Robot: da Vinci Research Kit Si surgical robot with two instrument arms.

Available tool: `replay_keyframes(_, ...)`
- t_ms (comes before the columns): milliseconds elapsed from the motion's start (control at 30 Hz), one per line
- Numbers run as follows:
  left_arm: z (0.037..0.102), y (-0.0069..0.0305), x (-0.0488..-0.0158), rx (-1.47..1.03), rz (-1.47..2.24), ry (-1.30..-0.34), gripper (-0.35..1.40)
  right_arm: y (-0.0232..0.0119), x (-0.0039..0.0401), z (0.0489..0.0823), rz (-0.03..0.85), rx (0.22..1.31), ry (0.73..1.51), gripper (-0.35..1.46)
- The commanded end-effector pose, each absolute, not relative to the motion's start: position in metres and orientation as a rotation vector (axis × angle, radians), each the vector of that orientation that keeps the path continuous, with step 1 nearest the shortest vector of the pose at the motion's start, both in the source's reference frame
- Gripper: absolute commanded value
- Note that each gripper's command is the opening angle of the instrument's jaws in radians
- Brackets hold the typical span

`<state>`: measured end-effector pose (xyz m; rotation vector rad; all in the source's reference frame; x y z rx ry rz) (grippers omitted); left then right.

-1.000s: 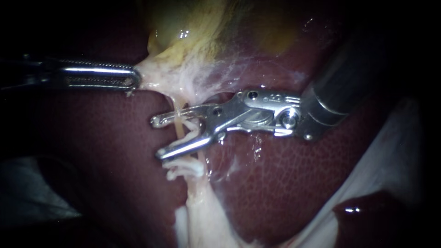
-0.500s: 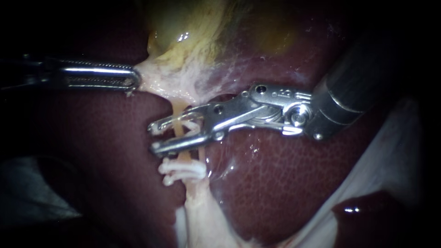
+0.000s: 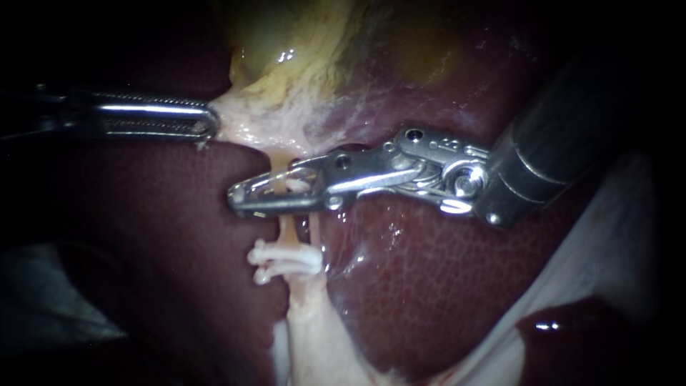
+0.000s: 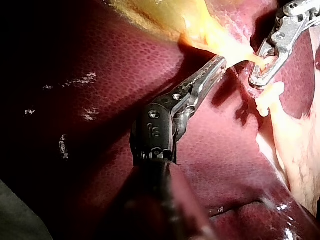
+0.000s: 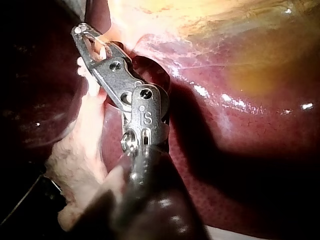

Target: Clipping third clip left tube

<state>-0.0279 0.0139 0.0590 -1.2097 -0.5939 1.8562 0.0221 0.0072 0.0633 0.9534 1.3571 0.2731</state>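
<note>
Left instrument [image 3: 209, 121]: jaws closed on the pale tissue at the lower end of the gallbladder [image 3: 300, 57], drawing it toward the view's left. Judged purpose: to stretch the left tube [image 3: 286, 230] taut and raise it off the liver [image 3: 429, 286], so that it can be crossed cleanly.

Right instrument [image 3: 241, 198]: jaws clamped across the left tube from both sides, with a white clip [image 3: 289, 184] showing in the slot between them.

Position on the tube: just above the white clips [image 3: 284, 261] already seated there, near them but apart, and below the gallbladder.

Whether the new clip has latched cannot be made out, as the jaws hide its ends.

Step in hand, by judgement: pressing the clip home.
</note>
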Motion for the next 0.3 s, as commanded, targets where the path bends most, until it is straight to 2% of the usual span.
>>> replay_keyframes(33, 0.0590, 0.0139, -0.0279, -1.209, 1.856, -0.594, -0.35, 0.0072, 0.0221, 0.0633, 0.274, 0.956, 1.356, -0.35)
replay_keyframes(300, 0.0590, 0.0140, -0.0279, -1.209, 1.856, -0.594, -0.35, 0.0072, 0.0220, 0.0633, 0.278, 0.961, 1.353, -0.35)
